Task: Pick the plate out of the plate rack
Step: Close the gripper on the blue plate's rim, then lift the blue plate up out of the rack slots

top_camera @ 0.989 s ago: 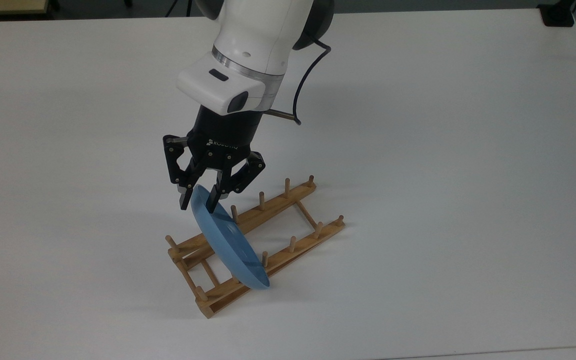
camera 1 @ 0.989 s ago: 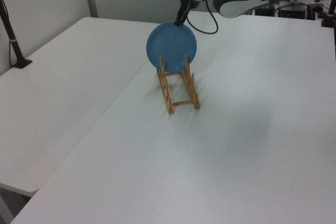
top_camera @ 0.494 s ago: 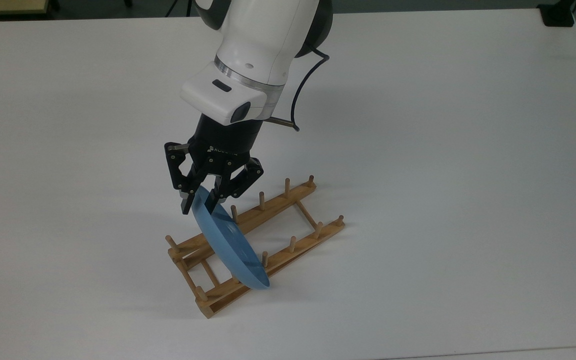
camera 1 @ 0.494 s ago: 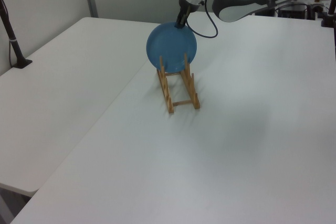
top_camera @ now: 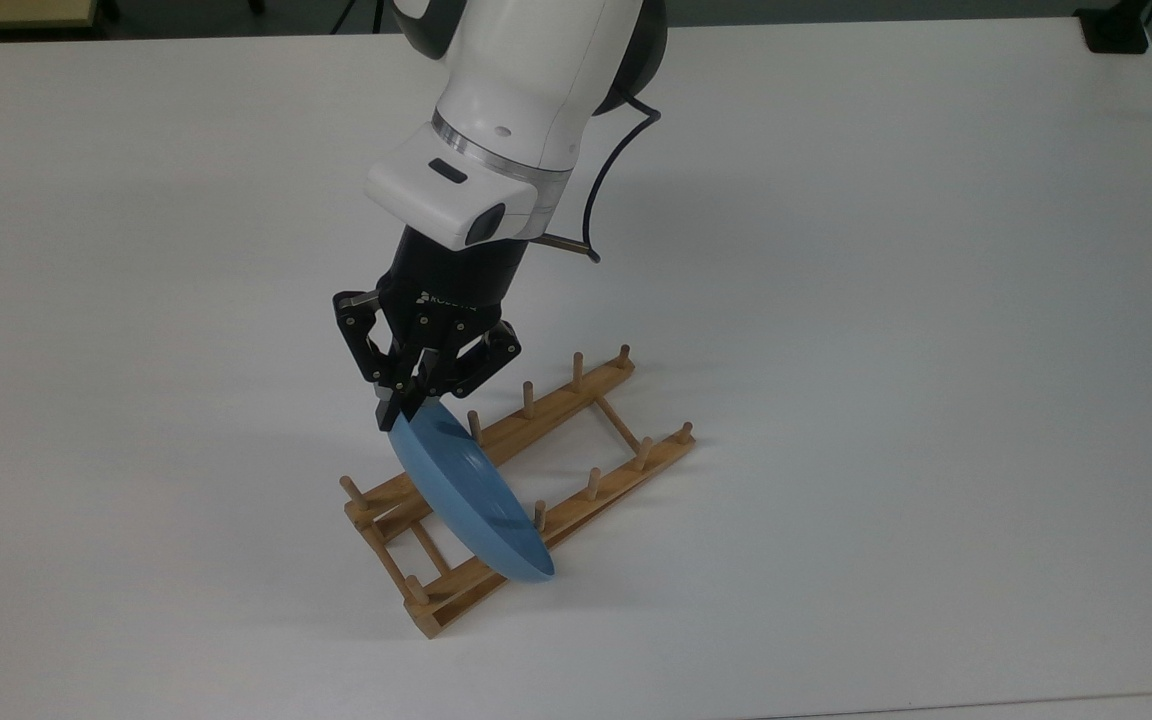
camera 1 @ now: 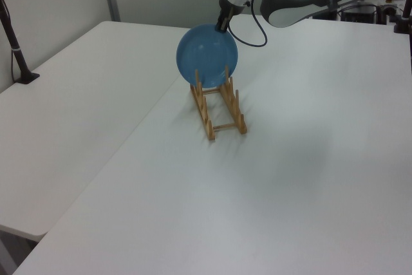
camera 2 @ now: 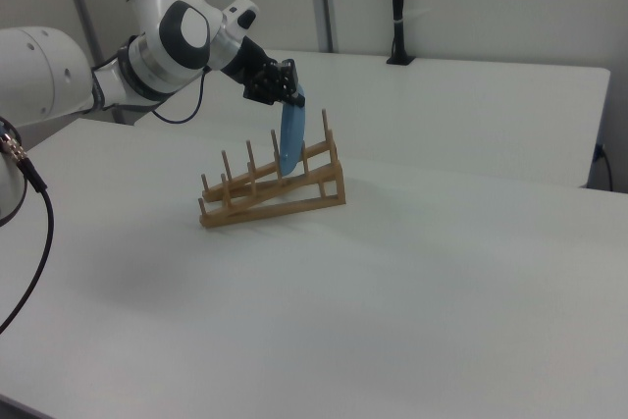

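Plate (top_camera: 466, 495), light blue, stands on edge in the plate rack (top_camera: 576, 445), tilted, lower rim among the pegs near the rack's front end. Gripper (top_camera: 408, 412) sits at the plate's top rim, fingers (top_camera: 388, 408) closed on it. Rack lies flat on the white tabletop (top_camera: 936, 300). Grasp looks made; judged progress: partway. Left to do: lift the plate clear of the pegs and away from the rack.

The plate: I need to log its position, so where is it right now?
In the top view, the plate stands on edge across the plate rack, near the rack's lower-left end, its top rim pinched by the gripper.
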Robot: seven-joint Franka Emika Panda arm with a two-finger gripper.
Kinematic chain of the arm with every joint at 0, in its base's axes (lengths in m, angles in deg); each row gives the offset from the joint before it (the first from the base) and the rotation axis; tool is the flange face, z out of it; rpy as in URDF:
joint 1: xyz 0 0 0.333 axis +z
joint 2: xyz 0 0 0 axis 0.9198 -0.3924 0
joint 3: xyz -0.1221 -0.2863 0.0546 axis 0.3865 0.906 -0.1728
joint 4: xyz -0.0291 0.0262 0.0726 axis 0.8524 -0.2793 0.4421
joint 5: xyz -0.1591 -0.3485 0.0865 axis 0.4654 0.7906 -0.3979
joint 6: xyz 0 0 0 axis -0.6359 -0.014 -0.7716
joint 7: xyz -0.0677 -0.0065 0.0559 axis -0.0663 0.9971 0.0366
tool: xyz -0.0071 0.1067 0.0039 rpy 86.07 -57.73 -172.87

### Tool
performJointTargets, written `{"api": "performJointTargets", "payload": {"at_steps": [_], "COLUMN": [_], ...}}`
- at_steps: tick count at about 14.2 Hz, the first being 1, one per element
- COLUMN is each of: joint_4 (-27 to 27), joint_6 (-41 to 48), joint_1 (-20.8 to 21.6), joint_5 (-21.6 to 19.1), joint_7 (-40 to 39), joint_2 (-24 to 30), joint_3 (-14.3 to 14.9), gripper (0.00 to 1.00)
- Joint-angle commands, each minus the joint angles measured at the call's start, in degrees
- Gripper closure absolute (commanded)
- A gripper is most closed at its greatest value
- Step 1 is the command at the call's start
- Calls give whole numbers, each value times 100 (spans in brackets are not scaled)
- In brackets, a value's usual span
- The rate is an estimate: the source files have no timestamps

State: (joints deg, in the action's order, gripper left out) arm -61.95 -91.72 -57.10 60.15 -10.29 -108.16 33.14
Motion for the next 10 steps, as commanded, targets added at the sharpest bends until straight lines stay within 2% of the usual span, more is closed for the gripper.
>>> {"api": "performJointTargets", "payload": {"at_steps": [1, 7, 10], "joint_4": [19, 45, 45], "joint_6": [-109, -109, -126], "joint_1": [110, 57, 14], "joint_5": [116, 266, 188], "joint_7": [-58, 3, 879], "joint_2": [147, 507, 622], "joint_3": [144, 144, 136], "gripper": [98, 98, 100]}}
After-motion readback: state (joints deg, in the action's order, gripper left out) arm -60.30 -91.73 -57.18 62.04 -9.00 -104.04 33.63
